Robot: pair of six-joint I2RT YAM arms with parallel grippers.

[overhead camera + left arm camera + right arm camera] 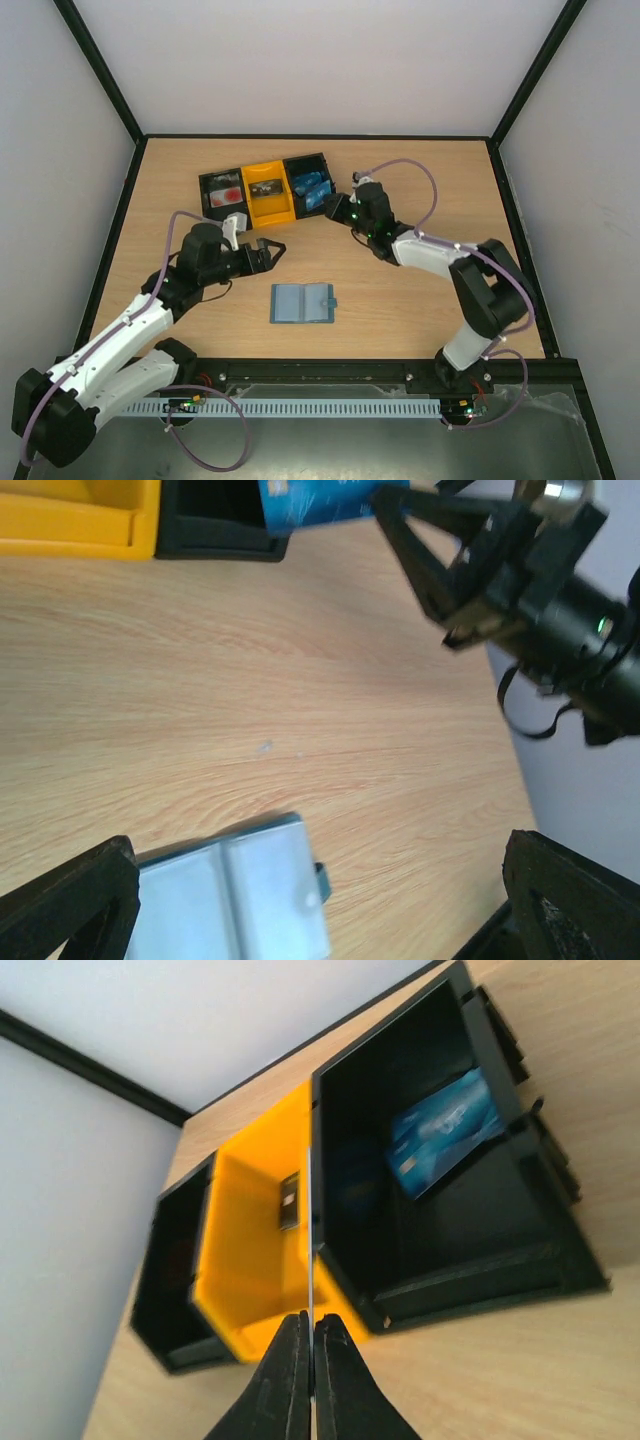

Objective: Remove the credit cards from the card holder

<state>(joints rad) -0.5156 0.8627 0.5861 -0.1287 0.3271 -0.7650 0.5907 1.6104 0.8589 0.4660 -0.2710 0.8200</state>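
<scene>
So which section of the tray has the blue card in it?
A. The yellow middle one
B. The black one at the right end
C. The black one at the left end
B: the blue card leans inside the black right-end section of the tray, next to the yellow one.

The card holder (302,303) was slate grey-blue on the pale wood-grain worktop (420,310). The tray (270,213) ran black, yellow, black; its credit card (440,1132) was bright blue, white-printed.
</scene>
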